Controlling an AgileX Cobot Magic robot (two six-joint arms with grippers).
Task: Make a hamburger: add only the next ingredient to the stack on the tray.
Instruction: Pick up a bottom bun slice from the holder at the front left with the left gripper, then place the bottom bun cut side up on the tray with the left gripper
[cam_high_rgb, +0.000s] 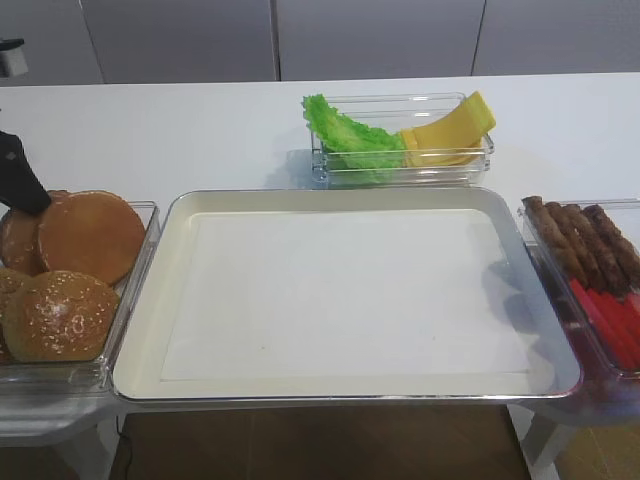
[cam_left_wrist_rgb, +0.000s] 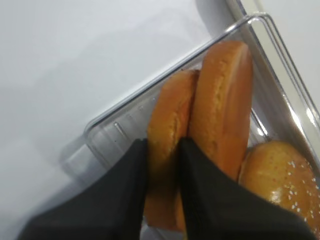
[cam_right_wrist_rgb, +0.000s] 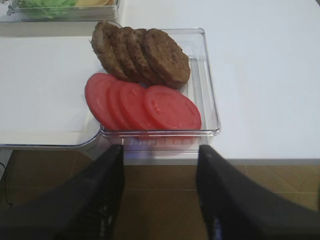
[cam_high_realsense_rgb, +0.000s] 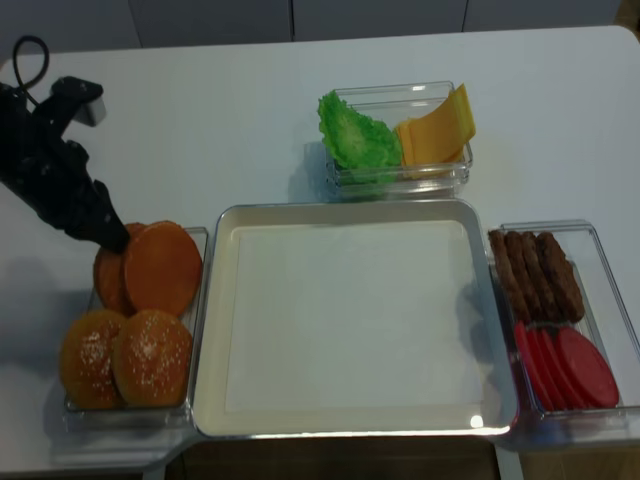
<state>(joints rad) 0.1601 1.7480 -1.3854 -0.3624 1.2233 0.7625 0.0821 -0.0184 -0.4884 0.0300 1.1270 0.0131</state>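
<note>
A flat bun half (cam_left_wrist_rgb: 167, 145) is pinched between the closed-in fingers of the left gripper (cam_left_wrist_rgb: 164, 150) inside the clear bin (cam_left_wrist_rgb: 125, 125), while the tray (cam_high_rgb: 150, 300) is seen bare

Two high views share the tray (cam_high_rgb: 345, 393) (wrist cameras sit close).

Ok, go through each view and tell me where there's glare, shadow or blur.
Exterior high: soft shadows on the tray's right side. Realsense high: a small glint on the tray's near right corner, soft shadow beside the lettuce bin. Left wrist: the left gripper fingers are dark and soft-edged, the bun half between them is sharper. Right wrist: the right gripper is blurred, the tomato slices sharp.
</note>
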